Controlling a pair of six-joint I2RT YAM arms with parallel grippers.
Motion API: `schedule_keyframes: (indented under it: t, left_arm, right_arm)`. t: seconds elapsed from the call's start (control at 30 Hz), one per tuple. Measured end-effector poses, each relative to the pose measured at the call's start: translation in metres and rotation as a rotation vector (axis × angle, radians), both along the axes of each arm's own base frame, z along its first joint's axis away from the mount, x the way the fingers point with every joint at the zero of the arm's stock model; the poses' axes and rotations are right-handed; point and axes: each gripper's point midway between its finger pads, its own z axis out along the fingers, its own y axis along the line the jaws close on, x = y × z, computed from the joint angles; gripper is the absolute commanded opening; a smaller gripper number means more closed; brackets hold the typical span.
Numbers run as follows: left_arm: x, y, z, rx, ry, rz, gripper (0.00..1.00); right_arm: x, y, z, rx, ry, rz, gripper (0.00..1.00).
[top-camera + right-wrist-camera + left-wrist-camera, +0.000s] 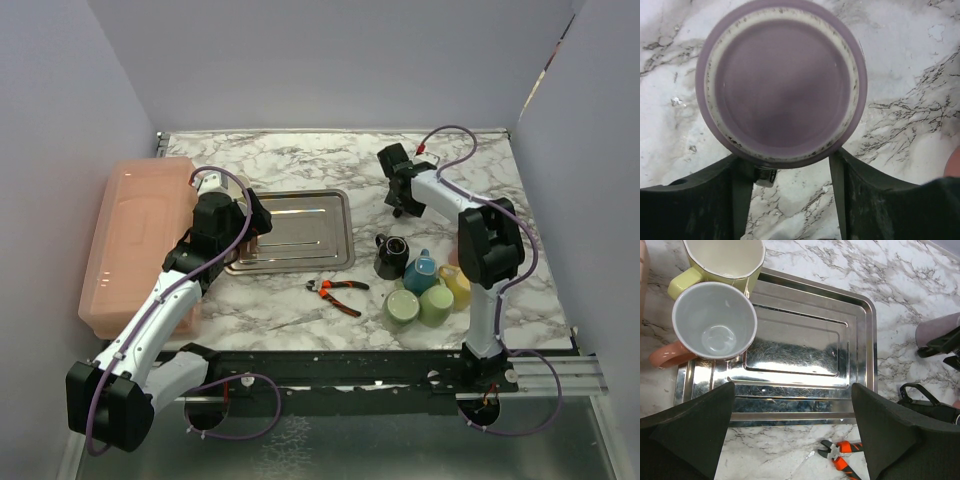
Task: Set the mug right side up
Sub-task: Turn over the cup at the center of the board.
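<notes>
A purple mug stands upside down on the marble at the back right, its flat base filling the right wrist view. My right gripper reaches down over it. Both fingers meet the mug's near wall, and their tips are hidden under its base. In the left wrist view the same mug shows at the right edge with a black finger against it. In the top view the right gripper covers the mug. My left gripper hangs open above the steel tray's left end, holding nothing.
A steel tray lies mid-table, with a pink mug and a yellow mug upright at its left end. Orange cutters lie in front. Black, blue, yellow and green mugs cluster right. A pink bin stands left.
</notes>
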Motion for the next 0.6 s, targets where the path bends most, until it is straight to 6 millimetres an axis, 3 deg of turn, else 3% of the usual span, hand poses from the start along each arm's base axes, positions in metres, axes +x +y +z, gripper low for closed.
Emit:
schedule_keyframes:
  t: [0.13,0.27,0.4,0.6]
  left_arm:
    - [0.000,0.000,0.000,0.000,0.001,-0.001,0.99]
    - [0.000,0.000,-0.001,0.000,0.002,-0.001,0.99]
    - [0.000,-0.001,-0.003,0.001,0.010,-0.004,0.99]
    - [0.000,-0.001,-0.007,0.002,0.019,-0.005,0.99]
  right_arm:
    - [-0.010,-0.006,-0.006,-0.015,0.006,0.063,0.46]
    - [-0.012,-0.011,0.006,-0.022,-0.021,0.118,0.38]
    - [-0.001,-0.013,0.022,-0.014,-0.069,0.150,0.38]
    - [0.005,-0.018,0.022,0.013,-0.070,0.184,0.41]
